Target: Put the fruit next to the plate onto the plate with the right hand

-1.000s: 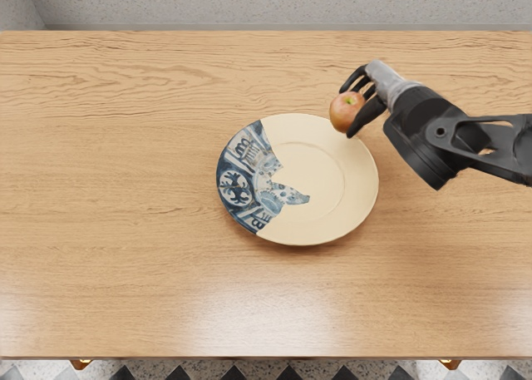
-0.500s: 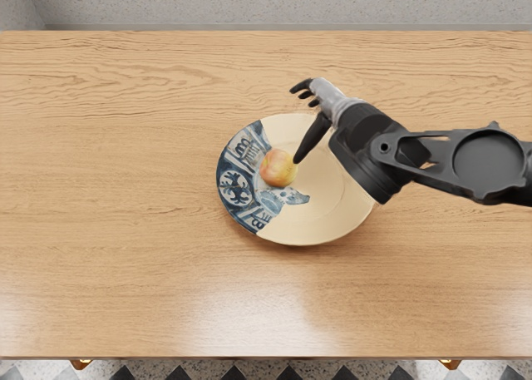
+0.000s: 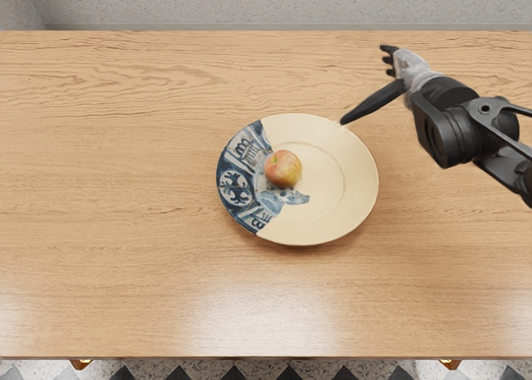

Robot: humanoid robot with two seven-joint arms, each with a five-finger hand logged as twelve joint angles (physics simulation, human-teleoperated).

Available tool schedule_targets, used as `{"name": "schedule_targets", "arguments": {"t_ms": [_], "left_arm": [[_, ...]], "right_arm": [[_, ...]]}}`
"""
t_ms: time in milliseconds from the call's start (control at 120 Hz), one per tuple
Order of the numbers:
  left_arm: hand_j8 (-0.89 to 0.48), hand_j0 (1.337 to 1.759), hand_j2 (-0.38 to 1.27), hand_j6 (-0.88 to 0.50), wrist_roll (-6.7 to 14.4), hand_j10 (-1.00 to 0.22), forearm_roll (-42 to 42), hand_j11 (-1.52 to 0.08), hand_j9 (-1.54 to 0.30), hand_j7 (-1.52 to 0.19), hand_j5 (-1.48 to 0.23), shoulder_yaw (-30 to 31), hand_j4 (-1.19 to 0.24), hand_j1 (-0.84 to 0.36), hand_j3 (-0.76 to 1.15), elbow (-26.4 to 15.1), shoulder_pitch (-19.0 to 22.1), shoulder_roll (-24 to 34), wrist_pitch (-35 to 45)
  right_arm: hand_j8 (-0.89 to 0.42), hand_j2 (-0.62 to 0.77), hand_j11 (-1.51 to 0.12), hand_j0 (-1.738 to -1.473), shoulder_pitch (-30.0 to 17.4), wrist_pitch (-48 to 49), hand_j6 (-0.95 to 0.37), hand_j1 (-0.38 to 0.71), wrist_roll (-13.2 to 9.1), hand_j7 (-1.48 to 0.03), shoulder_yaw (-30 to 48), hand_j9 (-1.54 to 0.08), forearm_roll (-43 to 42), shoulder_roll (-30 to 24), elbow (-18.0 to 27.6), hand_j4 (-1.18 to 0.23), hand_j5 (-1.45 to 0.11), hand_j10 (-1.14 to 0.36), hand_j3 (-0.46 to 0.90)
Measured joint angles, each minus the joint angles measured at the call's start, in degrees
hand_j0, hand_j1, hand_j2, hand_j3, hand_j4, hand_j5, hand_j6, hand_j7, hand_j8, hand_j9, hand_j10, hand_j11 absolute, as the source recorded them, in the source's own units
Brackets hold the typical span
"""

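On plate: apple, orient. unclear

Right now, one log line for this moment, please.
apple: on plate, left of centre | right hand: open, empty, at plate's far-right rim | left hand: not in view

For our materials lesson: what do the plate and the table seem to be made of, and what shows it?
The plate: likely glazed ceramic, going by its smooth cream surface and blue printed pattern. The table: wood or wood veneer, with visible grain and a soft sheen.
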Motion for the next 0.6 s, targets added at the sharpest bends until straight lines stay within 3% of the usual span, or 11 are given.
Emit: {"name": "schedule_targets", "arguments": {"t_ms": [183, 250, 333, 450, 600], "left_arm": [[-0.01, 1.658, 0.00, -0.01, 0.00, -0.01, 0.00, -0.01, -0.01, -0.01, -0.01, 0.00, -0.01, 0.34, 0.00, 0.00, 0.02, 0.00, 0.00], [-0.01, 1.658, 0.00, -0.01, 0.00, -0.01, 0.00, -0.01, -0.01, -0.01, -0.01, -0.01, -0.01, 0.34, 0.00, 0.00, 0.00, 0.00, 0.00], [-0.01, 1.658, 0.00, -0.01, 0.00, -0.01, 0.00, -0.01, -0.01, -0.01, -0.01, 0.01, -0.01, 0.34, 0.00, 0.00, 0.00, 0.00, 0.00], [-0.01, 1.658, 0.00, -0.01, 0.00, -0.01, 0.00, -0.01, -0.01, -0.01, -0.01, 0.02, -0.01, 0.34, 0.00, 0.00, 0.00, 0.00, 0.00], [-0.01, 1.658, 0.00, -0.01, 0.00, -0.01, 0.00, -0.01, -0.01, -0.01, -0.01, 0.01, -0.01, 0.34, 0.00, 0.00, 0.00, 0.00, 0.00]], "right_arm": [[-0.01, 0.01, -0.01, -1.658, -6.01, 0.00, -0.01, -0.34, 0.00, -0.01, 7.14, -0.01, -0.01, -1.40, 0.32, -0.01, -0.01, -0.01, 0.00], [-0.01, 0.00, -0.01, -1.658, -10.49, 1.15, -0.01, -0.34, 0.00, -0.01, 14.69, -0.01, -0.01, -1.63, 0.85, -0.01, -0.01, -0.01, 0.00], [0.00, 0.00, -0.01, -1.658, -16.38, 8.32, 0.00, -0.35, 0.00, -0.01, 24.42, -0.01, -0.01, -1.62, 1.25, 0.00, -0.01, 0.00, 0.00], [0.00, 0.00, 0.00, -1.658, -20.45, 17.71, 0.00, -0.35, 0.00, 0.00, 30.78, 0.00, 0.39, -1.56, 2.20, 0.00, 0.00, 0.00, 0.00], [0.00, 0.00, 0.00, -1.658, -29.01, 39.76, 0.00, -0.35, 0.00, 0.00, 44.64, 0.00, 6.30, -1.61, 2.12, 0.00, 0.00, 0.00, 0.00]]}}
